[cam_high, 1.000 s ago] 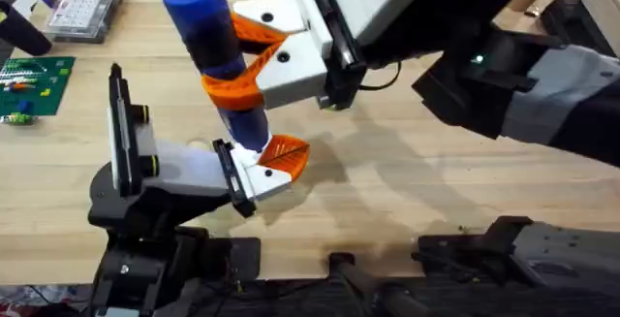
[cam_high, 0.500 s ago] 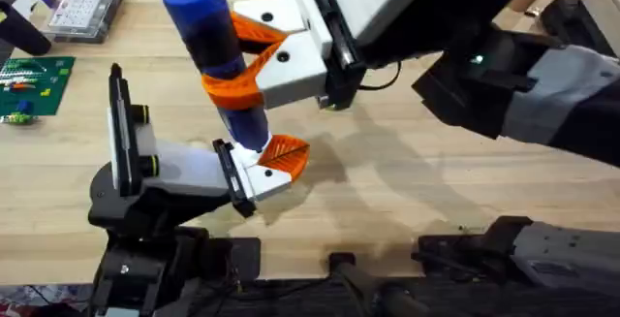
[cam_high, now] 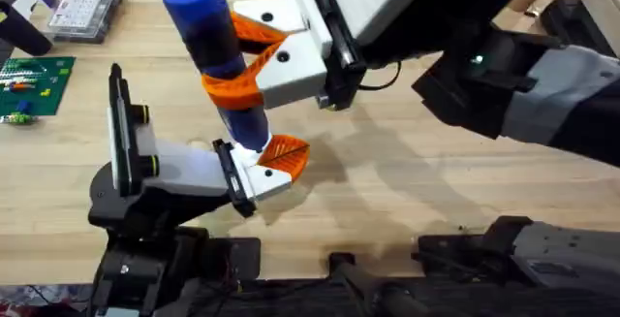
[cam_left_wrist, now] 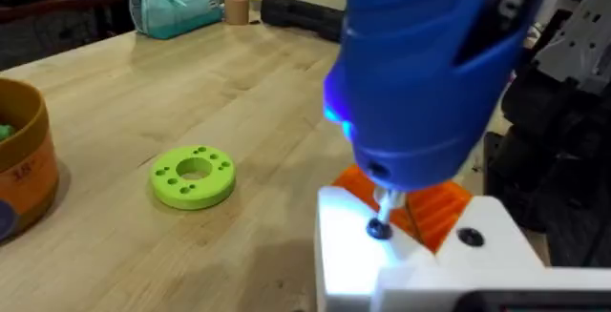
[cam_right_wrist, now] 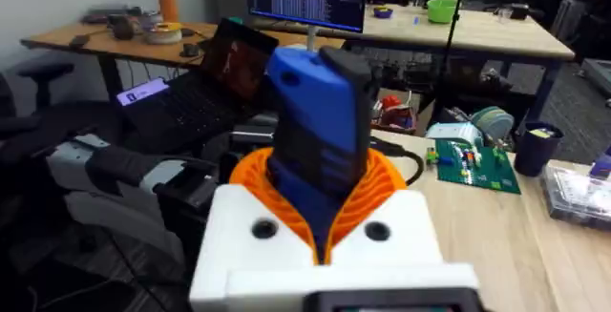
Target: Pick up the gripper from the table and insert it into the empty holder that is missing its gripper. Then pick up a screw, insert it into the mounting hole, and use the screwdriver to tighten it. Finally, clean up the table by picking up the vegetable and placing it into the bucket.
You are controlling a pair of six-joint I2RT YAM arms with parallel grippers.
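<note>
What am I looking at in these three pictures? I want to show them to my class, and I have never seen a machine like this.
This is a robot with two arms at a wooden table. One picture looks down from above; the other two come from small cameras on the arms' wrists. In the view from above, the right hand, white with orange pads, grips a blue electric screwdriver held upright. Its metal tip sits on a screw in a white finger piece with an orange pad, fitted on a grey holder. The left wrist's view also shows a green ring lying on the table and part of an orange bucket.
</note>
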